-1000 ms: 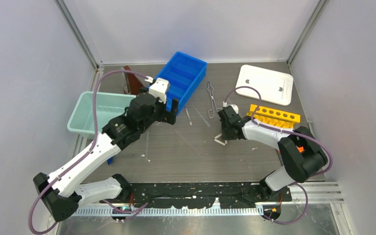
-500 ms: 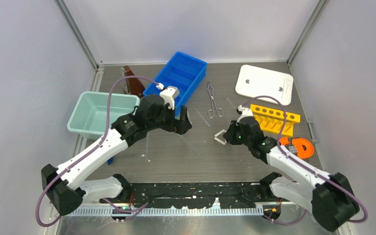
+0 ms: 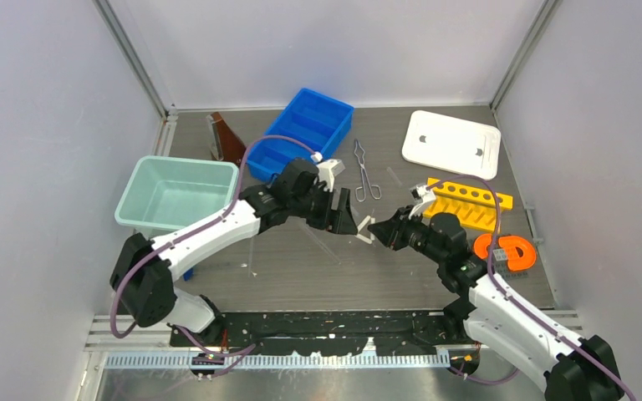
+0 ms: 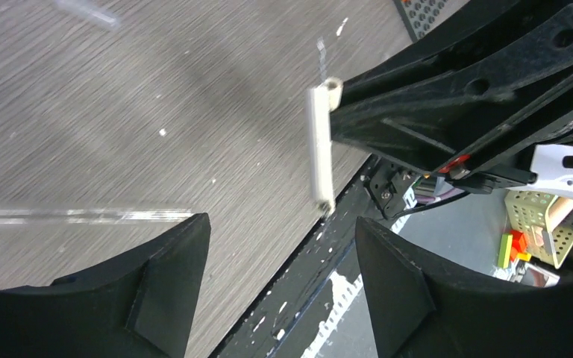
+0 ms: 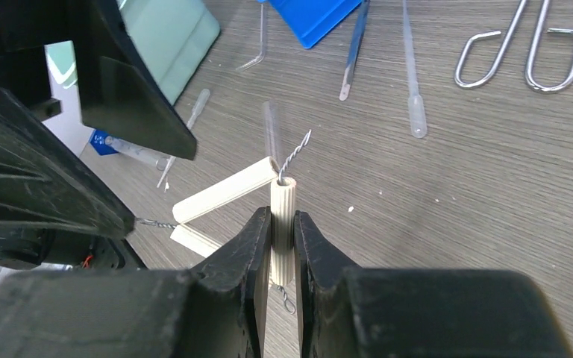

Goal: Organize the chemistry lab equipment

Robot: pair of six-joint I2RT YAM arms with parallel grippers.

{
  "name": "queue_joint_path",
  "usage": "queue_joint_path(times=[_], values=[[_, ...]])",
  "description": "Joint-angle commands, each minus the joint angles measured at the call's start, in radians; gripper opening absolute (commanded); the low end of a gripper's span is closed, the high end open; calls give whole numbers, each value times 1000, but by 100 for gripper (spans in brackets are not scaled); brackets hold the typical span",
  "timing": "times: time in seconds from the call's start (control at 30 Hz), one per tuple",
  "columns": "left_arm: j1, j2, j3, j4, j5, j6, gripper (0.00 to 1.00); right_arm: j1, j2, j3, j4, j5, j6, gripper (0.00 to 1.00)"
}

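Pinching triangle (image 5: 224,191) – right gripper (image 5: 282,218), left gripper (image 4: 282,224) wide

White-linked arms (image 3: 209,236) with black joints (mauve cables (image 3: 280,138) looping alongside).

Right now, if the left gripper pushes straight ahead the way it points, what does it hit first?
Likely the small white tube-and-wire triangle pinched in the right gripper; one side stands just ahead of the open left gripper. Exact depth is unclear.
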Motion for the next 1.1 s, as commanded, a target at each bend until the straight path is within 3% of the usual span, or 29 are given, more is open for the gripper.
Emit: queue_joint_path(times=[0.0, 0.37, 0.53, 0.73, 0.9, 0.97, 1.07], values=[[-21, 56, 86, 93, 83, -6, 72, 6, 12, 6, 81, -48, 14, 18], [-22, 129, 107, 90, 77, 34, 61, 9, 57, 20, 80, -50, 18, 18], [-22, 163, 103, 103, 122, 36, 38, 10, 70, 20, 80, -47, 19, 19], [-22, 192, 116, 73, 147, 63, 36, 11, 77, 22, 80, -40, 17, 19], [-22, 187, 118, 73, 145, 63, 8, 13, 84, 24, 76, -38, 17, 19], [-22, 174, 116, 70, 126, 64, 1, 13, 82, 26, 70, -32, 17, 25], [-21, 142, 103, 68, 73, 61, 0, 13, 73, 29, 44, 10, 13, 41]])
